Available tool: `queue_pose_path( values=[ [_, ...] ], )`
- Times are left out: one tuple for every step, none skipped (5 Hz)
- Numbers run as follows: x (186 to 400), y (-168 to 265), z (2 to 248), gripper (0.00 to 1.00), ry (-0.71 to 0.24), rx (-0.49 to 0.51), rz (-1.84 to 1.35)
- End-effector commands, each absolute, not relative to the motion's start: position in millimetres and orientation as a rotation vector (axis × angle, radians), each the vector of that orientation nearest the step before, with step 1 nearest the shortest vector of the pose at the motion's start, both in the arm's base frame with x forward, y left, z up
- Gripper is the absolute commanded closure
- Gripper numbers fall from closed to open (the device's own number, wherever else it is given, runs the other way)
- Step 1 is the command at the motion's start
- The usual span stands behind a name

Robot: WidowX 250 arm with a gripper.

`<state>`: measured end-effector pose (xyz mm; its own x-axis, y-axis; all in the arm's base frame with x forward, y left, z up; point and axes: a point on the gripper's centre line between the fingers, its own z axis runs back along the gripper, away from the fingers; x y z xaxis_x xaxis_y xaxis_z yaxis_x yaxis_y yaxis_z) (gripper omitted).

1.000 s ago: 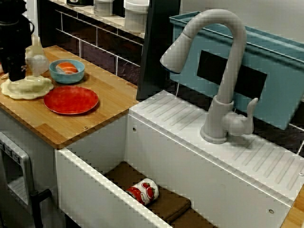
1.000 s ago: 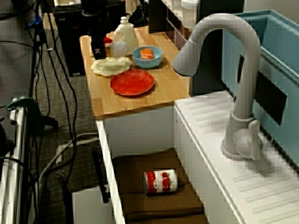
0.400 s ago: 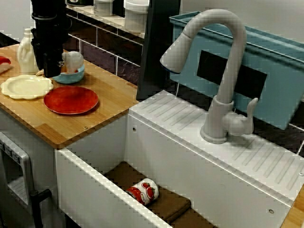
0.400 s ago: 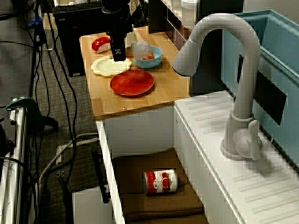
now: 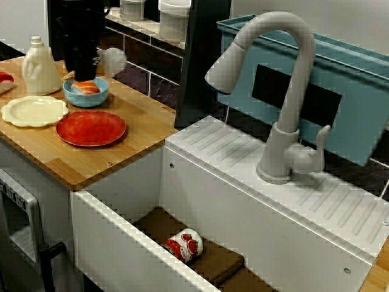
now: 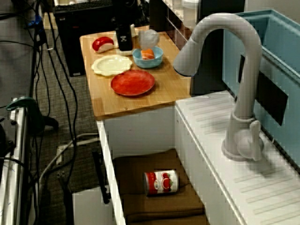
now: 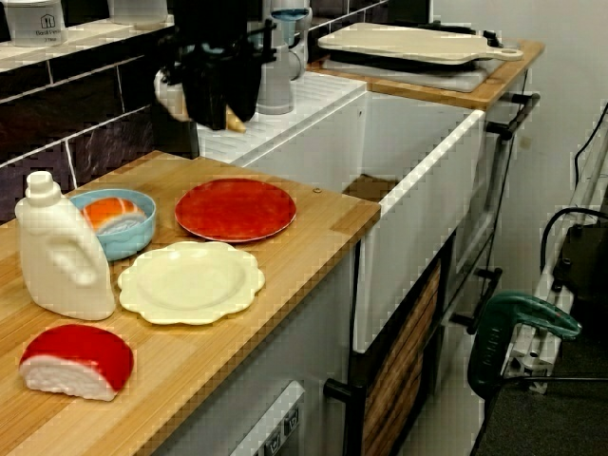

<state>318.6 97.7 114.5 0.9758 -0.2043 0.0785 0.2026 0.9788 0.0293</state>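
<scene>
One black gripper (image 5: 85,72) hangs above the counter, apparently clamped on a pale translucent cup (image 5: 113,59) that juts from its side, clear of the wood. Directly beneath it sits a red plate. A blue bowl holding an orange-topped piece lies just beyond the plate, and a white bottle (image 5: 40,67) stands beside the gripper.

The counter (image 5: 140,131) is smooth pale wood. On it the red plate (image 5: 91,128) shines glossy. The cream plate (image 5: 34,111) and white bottle (image 5: 40,67) look like matt plastic, and the blue bowl (image 5: 97,97) has a soft sheen. The cup (image 5: 113,60) in the matt black gripper (image 7: 220,109) is frosted plastic. The sink (image 5: 115,237) is smooth white, the tap (image 5: 292,91) matt grey. Brown cloth (image 6: 131,173) lies under a glossy-labelled can (image 6: 161,182).
</scene>
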Motion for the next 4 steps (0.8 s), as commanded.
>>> queue_pose_path(
  values=[
    [315.3,83.8,152.9,1.00,-0.157,0.019,-0.266],
    [310.9,62.9,151.1,1.00,-0.164,0.008,-0.354],
    [306.2,40.9,151.0,1.00,-0.184,0.022,-0.437],
    [303.4,21.7,150.1,1.00,-0.197,0.045,-0.481]
  ],
)
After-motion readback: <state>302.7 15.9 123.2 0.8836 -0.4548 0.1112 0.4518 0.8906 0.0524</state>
